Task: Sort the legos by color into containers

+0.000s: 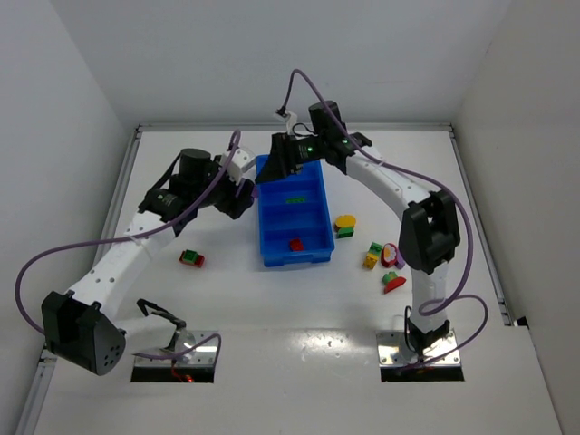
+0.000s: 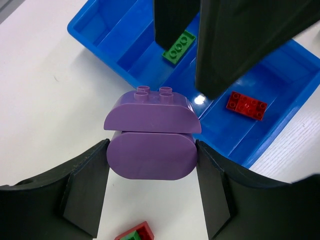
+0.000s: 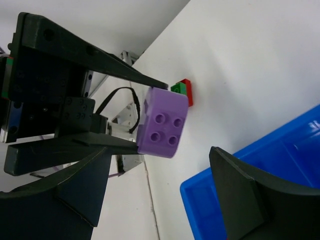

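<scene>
While the left pincer [image 1: 245, 195] sits clamped on two purple legos stacked together, rounded and studded on one face, that stack hangs just outside the blue tray [image 2: 87, 35], off its left wall near the far end and above the white surface [image 1: 272, 308]. Right pincer [image 1: 274, 170] is apart, nothing between its fingers, moving over the tray's far end toward the purple stack. One compartment already holds a green lego [image 1: 294, 198] and the near-end one holds a red lego [image 1: 295, 244]; no purple is in the tray yet, as far as the views show. The far-end slot is partly hidden by the right arm. Step in hand, my read: bringing the right pincer to the purple stack the left one holds. Next move calls for closing the right pincer on the stack while the left one still holds it. The right pincer looks close to the stack, so it probably closes very soon; whether a hand-over is intended, can't tell. Plenty left to sort: a red-and-green pair [image 1: 191, 258] left of the tray, a yellow-and-green pair [image 1: 345, 224] just right of it, and a mixed cluster [image 1: 382, 258] further right.
</scene>
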Motion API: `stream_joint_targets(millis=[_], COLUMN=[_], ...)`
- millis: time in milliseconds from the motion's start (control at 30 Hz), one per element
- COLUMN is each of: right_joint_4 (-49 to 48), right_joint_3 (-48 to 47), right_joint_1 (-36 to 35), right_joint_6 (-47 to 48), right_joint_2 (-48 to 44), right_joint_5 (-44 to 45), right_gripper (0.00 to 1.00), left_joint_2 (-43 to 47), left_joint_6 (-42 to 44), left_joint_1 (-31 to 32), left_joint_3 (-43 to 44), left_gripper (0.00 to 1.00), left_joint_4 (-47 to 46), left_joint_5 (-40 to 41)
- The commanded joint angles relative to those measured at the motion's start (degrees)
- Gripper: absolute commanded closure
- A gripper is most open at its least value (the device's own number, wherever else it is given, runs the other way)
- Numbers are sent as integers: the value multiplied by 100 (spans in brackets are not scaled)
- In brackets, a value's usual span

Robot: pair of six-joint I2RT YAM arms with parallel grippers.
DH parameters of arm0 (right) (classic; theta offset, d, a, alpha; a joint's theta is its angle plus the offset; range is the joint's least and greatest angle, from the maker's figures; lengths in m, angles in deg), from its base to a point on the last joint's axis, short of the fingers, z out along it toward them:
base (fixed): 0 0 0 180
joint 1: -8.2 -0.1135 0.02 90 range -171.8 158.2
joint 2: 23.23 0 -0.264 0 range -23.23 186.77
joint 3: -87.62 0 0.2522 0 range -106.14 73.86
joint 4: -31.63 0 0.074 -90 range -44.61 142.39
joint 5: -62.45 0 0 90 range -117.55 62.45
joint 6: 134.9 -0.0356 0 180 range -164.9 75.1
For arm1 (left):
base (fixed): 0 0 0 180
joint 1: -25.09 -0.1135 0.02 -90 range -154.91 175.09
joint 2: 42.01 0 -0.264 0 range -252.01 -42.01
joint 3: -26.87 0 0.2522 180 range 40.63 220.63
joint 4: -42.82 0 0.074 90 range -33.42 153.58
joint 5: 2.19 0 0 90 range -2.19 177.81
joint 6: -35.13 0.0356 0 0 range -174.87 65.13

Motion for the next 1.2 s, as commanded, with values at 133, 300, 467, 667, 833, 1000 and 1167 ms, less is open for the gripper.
stream_joint_targets(millis=[133,300,467,667,833,1000,1167], right_joint_4=[-258,-205,-205,-258,-381,-503,-557], right_joint_3=[-257,-309,-309,-309,-309,-257,-257], right_joint_1=[-159,-212,-264,-317,-317,-317,-195], right_joint_6=[15,15,15,15,-37,-142,-143], right_joint_2=[42,165,280,332,385,332,210], right_joint_5=[-291,-238,-238,-238,-344,-397,-327], right_gripper=[20,20,20,36,56,70,84], left_joint_2=[44,-9,-9,-9,-9,43,219], left_joint_6=[-107,-107,-107,-107,-107,-107,-159], left_joint_1=[194,247,247,300,300,300,300], left_joint_3=[208,260,260,260,260,50,-240], left_gripper=[67,67,67,67,67,69,72], left_joint_4=[-255,-255,-308,-360,-413,-466,-466], left_joint_5=[15,67,128,182,182,182,287])
